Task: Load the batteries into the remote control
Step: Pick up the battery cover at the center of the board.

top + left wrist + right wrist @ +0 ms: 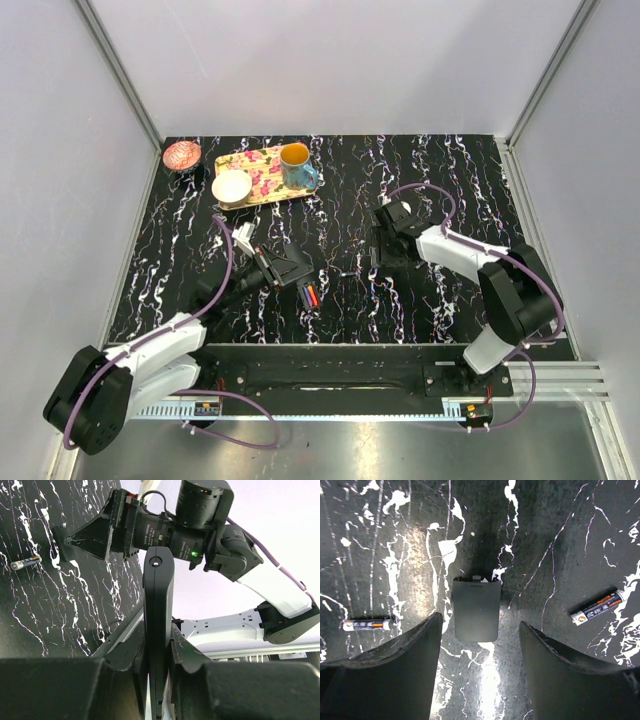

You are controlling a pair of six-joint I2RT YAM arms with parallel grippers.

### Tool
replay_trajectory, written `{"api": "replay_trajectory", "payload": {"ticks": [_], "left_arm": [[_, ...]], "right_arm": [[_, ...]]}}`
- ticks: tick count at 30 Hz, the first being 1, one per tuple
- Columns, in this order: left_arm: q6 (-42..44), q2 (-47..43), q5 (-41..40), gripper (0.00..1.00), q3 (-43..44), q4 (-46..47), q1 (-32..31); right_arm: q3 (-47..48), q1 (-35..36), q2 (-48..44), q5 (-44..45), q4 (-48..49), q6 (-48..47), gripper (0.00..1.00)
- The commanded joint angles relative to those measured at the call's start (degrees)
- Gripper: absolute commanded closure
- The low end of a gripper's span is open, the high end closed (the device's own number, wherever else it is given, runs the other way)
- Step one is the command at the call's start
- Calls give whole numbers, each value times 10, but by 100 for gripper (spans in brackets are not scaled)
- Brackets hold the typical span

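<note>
My left gripper (159, 645) is shut on the remote control (159, 595), a black slab seen edge-on between the jaws. From above, the left gripper (272, 266) holds the remote control (294, 268) just over the table, left of centre. Two batteries (312, 296) lie in the remote's battery bay. My right gripper (480, 622) hangs open over a small flat black cover (476, 609) that lies on the table. One battery (367, 625) lies to its left and another battery (597, 607) to its right. The right gripper (381, 254) sits right of centre.
A floral yellow tray (262, 185) at the back left carries a blue mug (296, 165) and a white bowl (231, 186). A pink bowl (182, 155) stands in the back left corner. Grey walls enclose the black marbled table (440, 190).
</note>
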Motion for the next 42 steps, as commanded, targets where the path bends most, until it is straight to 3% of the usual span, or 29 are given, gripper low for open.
{"api": "replay_trajectory", "payload": {"ticks": [1,17,27,34,42], "left_arm": [[-7,3,16,100,-3,54,5],[-10,18,22,100,-4,68,6],[-7,23,23,100,2,66,6],[-7,41,24,100,12,71,6],[-16,113,11,100,56,109,6]], "right_arm": [[19,-1,15,-4,18,-18,30],[6,-2,57,-17,32,-27,39],[-2,-2,55,-17,20,-17,56],[-1,-2,41,-26,5,-6,75],[53,-1,-108,-78,-133,6,92]]}}
